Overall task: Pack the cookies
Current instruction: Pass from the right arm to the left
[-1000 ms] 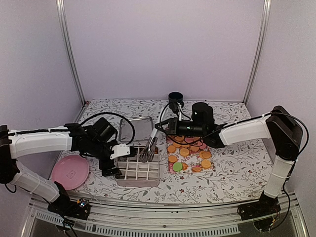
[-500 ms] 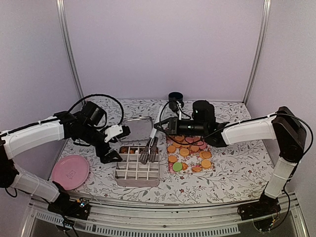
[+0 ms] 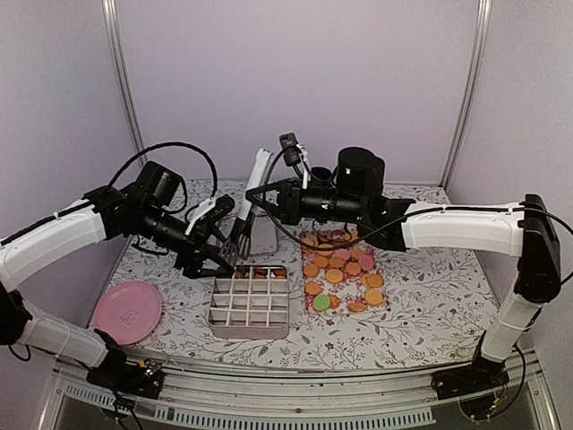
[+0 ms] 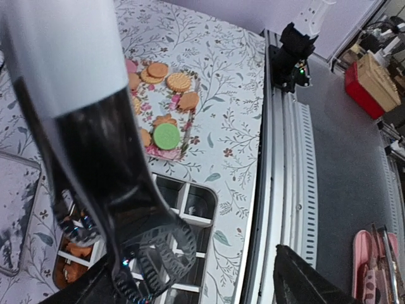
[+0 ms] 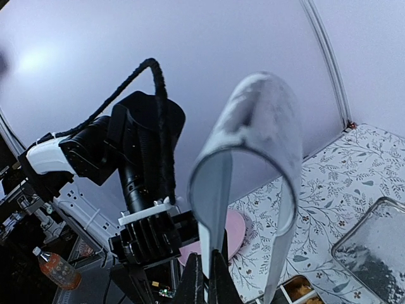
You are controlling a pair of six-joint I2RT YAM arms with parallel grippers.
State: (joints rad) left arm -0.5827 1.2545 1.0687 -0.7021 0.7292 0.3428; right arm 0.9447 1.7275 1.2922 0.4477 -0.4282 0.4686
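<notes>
The cookies (image 3: pixel 340 269), mostly orange discs with a few pink and one green (image 4: pixel 166 135), lie on a floral mat right of a white grid box (image 3: pixel 251 306). A few orange ones sit in the box's back row (image 3: pixel 258 271). My right gripper (image 3: pixel 279 199) is shut on one leg of white tongs (image 5: pixel 253 126) and holds them raised above the table. The tongs' dark toothed tips (image 4: pixel 149 253) hang between the jaws of my left gripper (image 4: pixel 190 266). Those jaws stand wide apart and are not touching the tips.
A metal tray (image 3: pixel 260 235) lies behind the box. There is a pink plate (image 3: pixel 128 312) at the front left and a dark cup (image 3: pixel 318 175) at the back. The table's front rail (image 4: pixel 285 164) runs close beside the box.
My right arm lifted the tongs up and back from the box. My left arm rose from the box's left side to the tongs' tips, its jaws narrowing a little.
</notes>
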